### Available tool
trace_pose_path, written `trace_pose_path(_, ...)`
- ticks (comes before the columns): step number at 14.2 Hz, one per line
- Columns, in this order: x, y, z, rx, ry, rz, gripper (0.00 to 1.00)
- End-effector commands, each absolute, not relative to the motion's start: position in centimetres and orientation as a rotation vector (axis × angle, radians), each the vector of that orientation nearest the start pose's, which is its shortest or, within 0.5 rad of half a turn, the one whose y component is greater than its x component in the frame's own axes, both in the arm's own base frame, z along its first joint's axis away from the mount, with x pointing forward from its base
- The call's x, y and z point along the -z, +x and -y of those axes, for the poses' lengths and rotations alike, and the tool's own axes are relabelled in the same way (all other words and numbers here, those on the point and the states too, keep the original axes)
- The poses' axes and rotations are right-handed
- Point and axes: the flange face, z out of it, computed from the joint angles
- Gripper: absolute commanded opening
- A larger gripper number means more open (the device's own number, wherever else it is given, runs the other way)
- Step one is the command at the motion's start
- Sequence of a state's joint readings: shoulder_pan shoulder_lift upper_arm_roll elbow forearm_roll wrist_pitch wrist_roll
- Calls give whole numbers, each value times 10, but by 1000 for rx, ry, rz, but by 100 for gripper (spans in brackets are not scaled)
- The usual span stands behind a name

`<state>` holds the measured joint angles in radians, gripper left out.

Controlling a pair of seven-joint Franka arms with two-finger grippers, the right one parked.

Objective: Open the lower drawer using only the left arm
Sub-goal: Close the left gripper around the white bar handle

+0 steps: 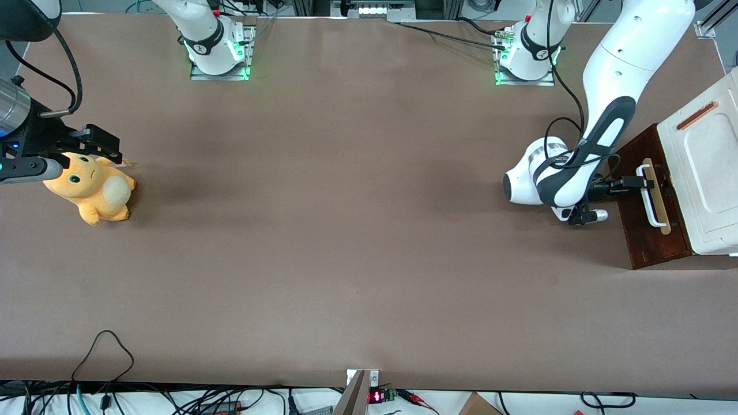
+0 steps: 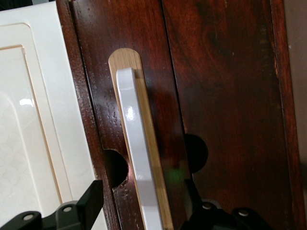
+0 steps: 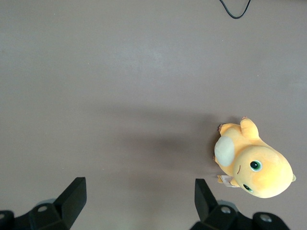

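Observation:
The lower drawer (image 1: 644, 236) shows its dark reddish-brown front at the working arm's end of the table, below the white cabinet (image 1: 712, 173). Its white bar handle (image 1: 650, 202) lies on a pale wood strip. The left arm (image 1: 611, 86) reaches down in front of the drawer, and its gripper (image 1: 641, 183) sits at the handle's upper part. In the left wrist view the drawer front (image 2: 225, 96) fills the middle and right of the frame. The gripper (image 2: 144, 206) is open, one black finger (image 2: 90, 201) on each side of the handle (image 2: 136, 158), with gaps between them and the bar.
A white panel (image 2: 29, 120) with a copper-coloured strip (image 1: 696, 115) sits above the drawer. An orange plush toy (image 1: 92, 190) lies toward the parked arm's end of the table. Cables (image 1: 104, 357) trail along the table edge nearest the front camera.

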<state>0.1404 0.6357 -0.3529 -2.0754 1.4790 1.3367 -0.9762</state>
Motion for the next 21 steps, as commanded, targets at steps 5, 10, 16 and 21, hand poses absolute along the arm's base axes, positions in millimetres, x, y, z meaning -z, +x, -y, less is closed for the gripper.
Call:
trace_pose_path(5, -154, 528, -29, -138, -1582, -124, 55)
trace_pose_path(10, -153, 531, -28, -136, -1585, -122, 43)
trace_pose_path(16, -149, 530, -28, -143, -1587, -133, 41)
trace_pose_path(21, -146, 530, -30, -150, -1591, -138, 41)
